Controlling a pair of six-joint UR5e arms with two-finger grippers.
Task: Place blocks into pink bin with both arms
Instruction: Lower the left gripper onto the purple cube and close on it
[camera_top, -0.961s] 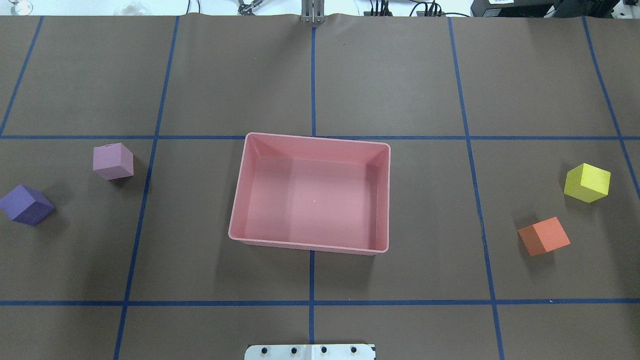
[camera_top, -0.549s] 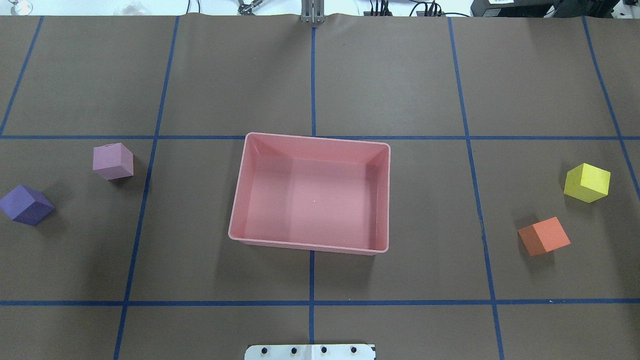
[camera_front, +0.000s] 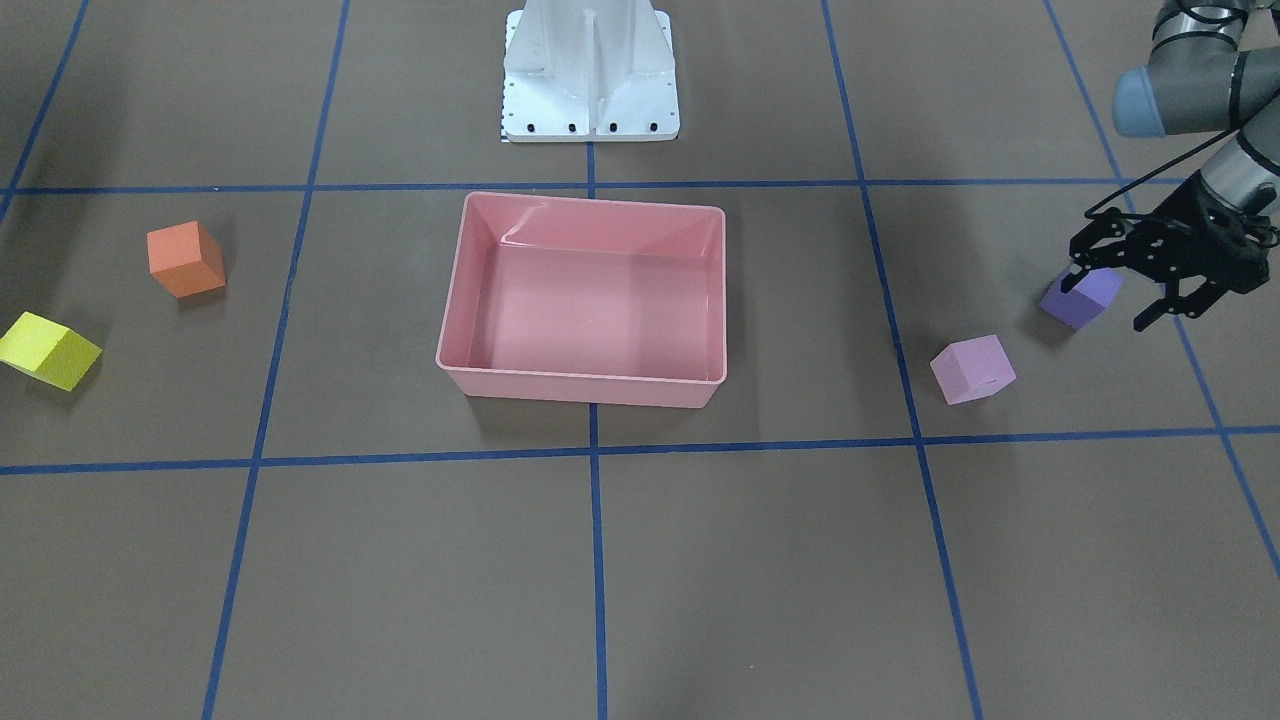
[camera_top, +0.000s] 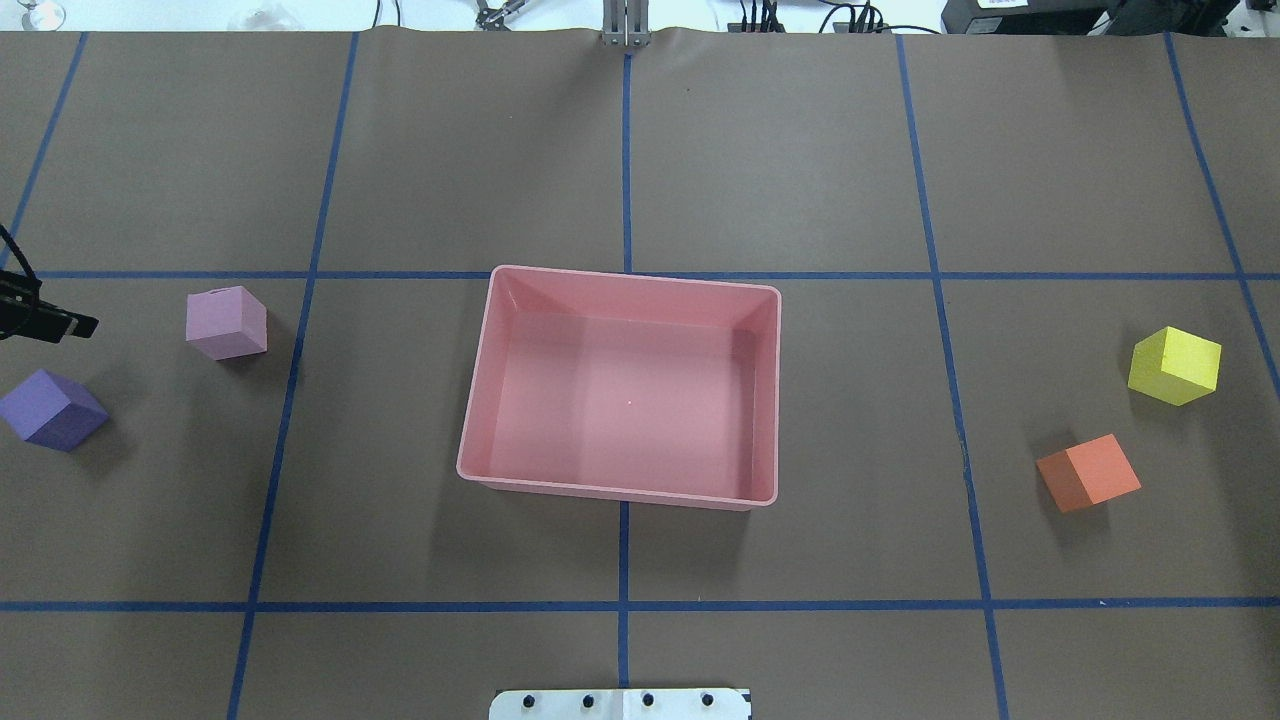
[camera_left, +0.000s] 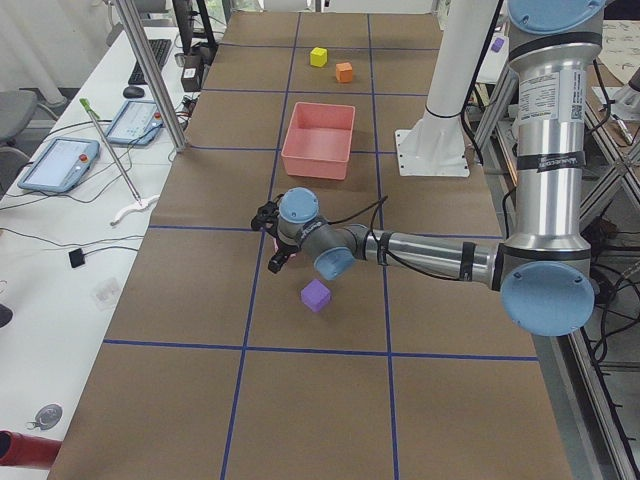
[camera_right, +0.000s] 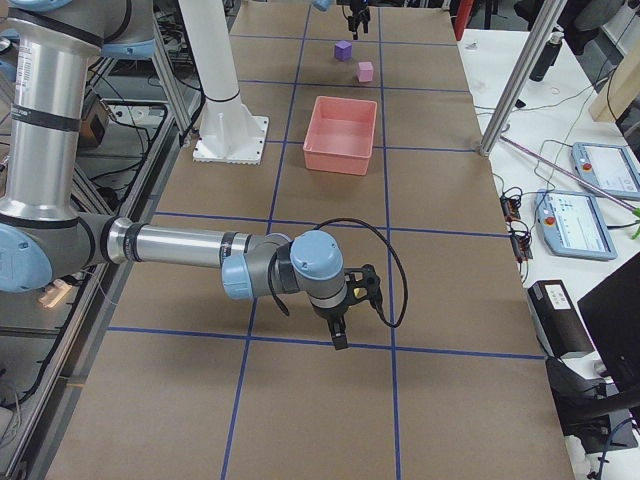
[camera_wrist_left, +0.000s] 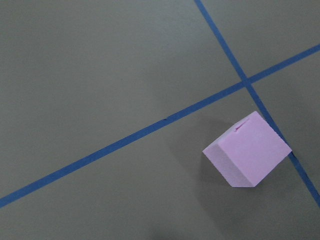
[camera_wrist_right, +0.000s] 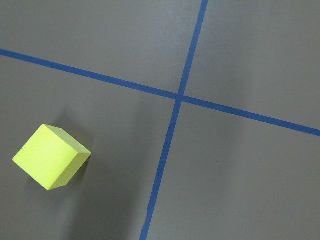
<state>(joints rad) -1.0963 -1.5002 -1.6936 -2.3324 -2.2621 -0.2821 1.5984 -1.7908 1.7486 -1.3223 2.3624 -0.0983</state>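
Overhead exterior view takes in the brown table with its blue grid, and nothing has been placed yet. In the exterior left view the left arm reaches out low across the middle of the frame. In the exterior right view the right arm does the same in the lower half.

The pink bin sits empty at the centre of the overhead frame.

The left gripper shows at the right edge of the front-facing view with its fingers spread wide and holding nothing. The right gripper appears only in the exterior right view, wide open and holding nothing.

At the far left of the overhead frame lies the purple block, with the lilac block up and to its right. The yellow block and the orange block lie at the far right.

The likely trouble is in the grasp. Each cube sits skewed to the grid, so fingers closing on corners rather than flat faces could twist or squeeze the foam out. With two cubes near the wide left fingers, a descent could also nudge the neighbour. Both arms arriving over the bin together risks a collision.
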